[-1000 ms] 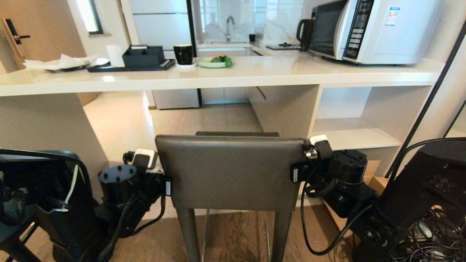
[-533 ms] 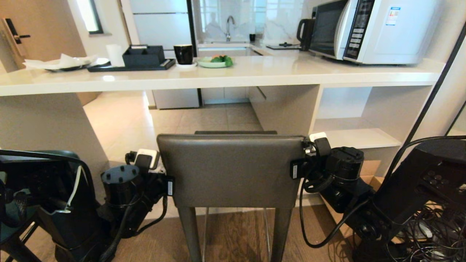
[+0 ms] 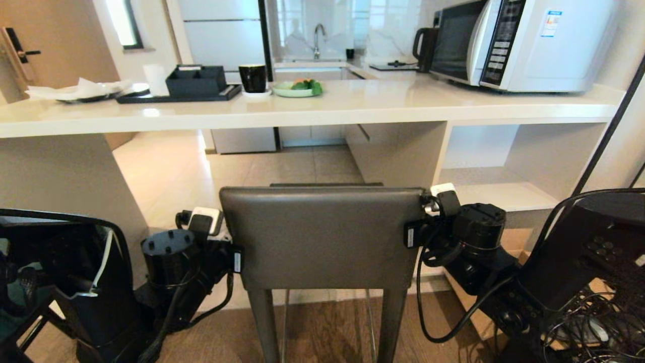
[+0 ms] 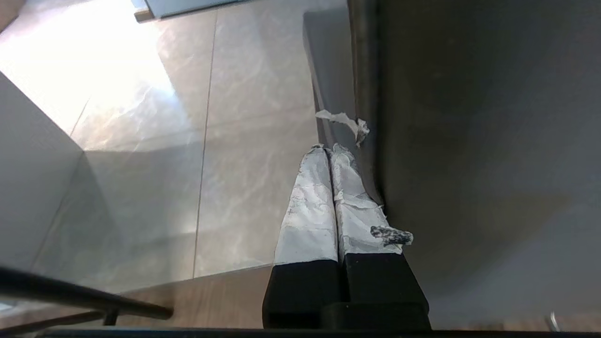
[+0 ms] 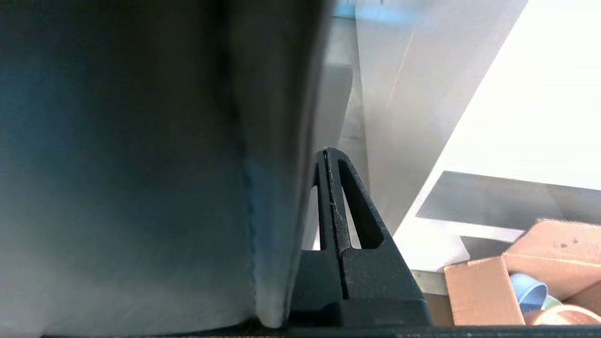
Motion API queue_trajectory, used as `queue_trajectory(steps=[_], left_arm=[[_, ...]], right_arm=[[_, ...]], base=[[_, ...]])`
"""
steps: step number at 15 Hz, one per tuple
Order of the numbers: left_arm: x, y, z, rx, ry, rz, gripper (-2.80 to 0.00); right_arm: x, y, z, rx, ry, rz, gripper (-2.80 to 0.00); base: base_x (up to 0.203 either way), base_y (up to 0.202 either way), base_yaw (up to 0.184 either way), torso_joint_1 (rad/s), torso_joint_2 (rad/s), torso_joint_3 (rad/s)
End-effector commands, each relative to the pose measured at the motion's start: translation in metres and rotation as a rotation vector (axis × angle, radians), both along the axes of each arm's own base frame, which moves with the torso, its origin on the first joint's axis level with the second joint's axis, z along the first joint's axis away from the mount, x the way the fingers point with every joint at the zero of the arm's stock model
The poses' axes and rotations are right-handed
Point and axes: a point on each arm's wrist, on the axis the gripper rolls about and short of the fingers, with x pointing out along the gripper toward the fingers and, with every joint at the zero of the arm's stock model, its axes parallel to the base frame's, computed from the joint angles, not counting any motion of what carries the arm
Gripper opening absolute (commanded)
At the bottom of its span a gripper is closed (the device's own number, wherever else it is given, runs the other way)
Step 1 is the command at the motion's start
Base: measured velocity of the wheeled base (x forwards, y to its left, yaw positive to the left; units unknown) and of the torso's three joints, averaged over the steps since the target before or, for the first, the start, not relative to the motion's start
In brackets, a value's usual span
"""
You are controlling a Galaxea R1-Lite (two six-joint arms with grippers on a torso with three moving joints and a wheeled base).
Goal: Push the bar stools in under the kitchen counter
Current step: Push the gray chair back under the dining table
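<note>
1. Two grippers flank the grey stool [image 3: 322,237], one on each side of its backrest. Stool stands centre, in front of the tabletop [image 3: 352,103] and not under it; only its backrest, seat edge and legs show.
2. Backrest: flat, square-cornered, smooth dark grey leather w/ slight sheen. Legs tapered, grey, on wood-plank floor [image 3: 327,333]; beyond that, glossy beige tiles.
3. Left gripper [image 4: 328,152]: fingers [image 4: 310,206] wrapped in crinkled white tape, pressed together, nothing between them, lying along the backrest's left edge.
4. Right gripper [image 5: 327,152]: black ribbed fingers w/ slot cut-outs, closed tight, empty, set against the backrest's right edge.
5. Teal stool [image 3: 45,262]: far left, mostly hidden behind the left arm; thin black curved frame shows, in front of the white side panel.
6. Tabletop: thick glossy off-white stone slab. On it: black tray w/ black box [image 3: 196,80], white cup, black mug [image 3: 253,77], green plate w/ food [image 3: 296,88], crumpled paper [image 3: 80,89], white microwave [image 3: 524,43] on the right, black kettle behind it.
7. Open white shelves [image 3: 504,166] under the right end. Gap under the slab ahead of the grey stool is open tile.
8. Cardboard box [image 5: 483,291] w/ a blue cup inside sits by the shelves; cable tangle [image 3: 589,327] low right.
</note>
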Motion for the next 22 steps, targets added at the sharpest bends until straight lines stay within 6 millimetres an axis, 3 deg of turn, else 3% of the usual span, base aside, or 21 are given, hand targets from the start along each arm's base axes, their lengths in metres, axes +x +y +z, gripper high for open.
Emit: queue_trajectory(steps=[1,19,22], left_arm=[[0.0003,0.0001,0.0023,-0.006,-0.015,0.003,-2.8],[-0.0004,0.0,0.0017,-0.006,-0.012,0.004,-2.8],[-0.0013,-0.0004,0.0034,-0.008,-0.017,0.003,-2.8]], right_arm=[[0.0008,0.0012,0.0039,0.011,-0.022,0.003,-2.8],[-0.0031,-0.0004,0.003,0.006,-0.012,-0.002,-2.8],[-0.0051,-0.0008,0.0024,0.001,-0.007,0.0,-2.8]], base=[[0.189,0.0,-0.001,0.002,0.0,0.001],[0.191,0.0,0.002,0.003,0.0,0.002],[0.042,0.0,0.001,0.002,0.0,-0.001]])
